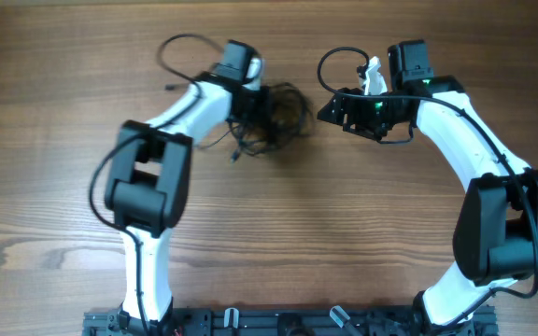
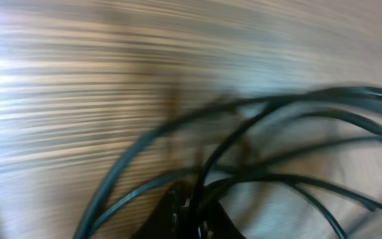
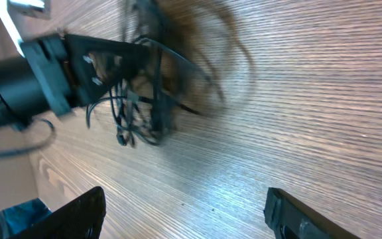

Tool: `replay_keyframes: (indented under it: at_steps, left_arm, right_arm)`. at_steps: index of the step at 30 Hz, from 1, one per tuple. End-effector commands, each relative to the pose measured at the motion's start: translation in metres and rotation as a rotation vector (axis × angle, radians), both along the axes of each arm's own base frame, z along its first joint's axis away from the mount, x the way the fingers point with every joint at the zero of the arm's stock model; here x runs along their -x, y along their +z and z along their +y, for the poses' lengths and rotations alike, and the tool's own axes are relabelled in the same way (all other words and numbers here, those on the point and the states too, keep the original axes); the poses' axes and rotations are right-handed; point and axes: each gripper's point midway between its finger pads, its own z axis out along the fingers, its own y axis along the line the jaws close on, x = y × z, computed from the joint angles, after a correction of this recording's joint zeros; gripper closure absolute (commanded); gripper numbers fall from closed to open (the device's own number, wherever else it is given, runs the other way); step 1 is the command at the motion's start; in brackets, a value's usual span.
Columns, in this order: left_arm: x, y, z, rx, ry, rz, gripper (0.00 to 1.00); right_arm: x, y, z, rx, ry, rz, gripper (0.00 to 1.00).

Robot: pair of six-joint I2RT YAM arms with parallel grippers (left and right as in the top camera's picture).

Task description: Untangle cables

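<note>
The cables [image 1: 283, 117] lie as a black knotted bundle on the wooden table, just right of my left gripper [image 1: 253, 110]. In the left wrist view, blurred strands of the cables [image 2: 197, 114] arc across the wood, and some pass between the tips of my left gripper [image 2: 194, 214], which is shut on them. My right gripper [image 1: 330, 110] hovers to the right of the bundle, apart from it. Its own view shows the right gripper [image 3: 184, 206] open over bare wood, with the cables [image 3: 144, 99] and the left gripper [image 3: 134, 56] beyond.
A thin black wire loop [image 1: 180, 51] curls behind the left arm, and another loop [image 1: 330, 65] sits beside the right arm. The arms' base rail [image 1: 278, 322] runs along the near table edge.
</note>
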Motion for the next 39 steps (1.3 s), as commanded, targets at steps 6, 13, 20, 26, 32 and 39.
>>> replay_keyframes:
  at_steps: [6, 13, 20, 26, 32, 39]
  left_arm:
    - [0.031, -0.008, 0.056, 0.202, 0.325, 0.356, 0.74]
    - [0.028, 0.053, 0.076, 0.081, 0.250, 0.180, 0.65]
    - [0.012, 0.097, 0.094, 0.005, 0.286, 0.008, 0.65]
    - [0.008, 0.076, 0.082, -0.009, 0.138, -0.011, 0.53]
    - [-0.005, 0.050, 0.061, 0.068, -0.015, -0.053, 0.53]
    - [-0.022, 0.021, 0.056, 0.070, -0.021, -0.086, 0.53]
  right_arm:
    - [0.010, 0.002, 0.049, -0.019, 0.142, -0.068, 0.21]
    - [0.020, 0.010, 0.093, -0.039, 0.261, -0.157, 0.21]
    - [0.005, 0.017, 0.116, -0.003, 0.281, -0.300, 0.25]
    - [-0.021, 0.020, 0.118, 0.114, 0.219, -0.438, 0.28]
    - [-0.032, 0.022, 0.125, 0.094, 0.213, -0.493, 0.38]
    - [-0.033, -0.011, 0.133, 0.087, 0.231, -0.444, 0.38]
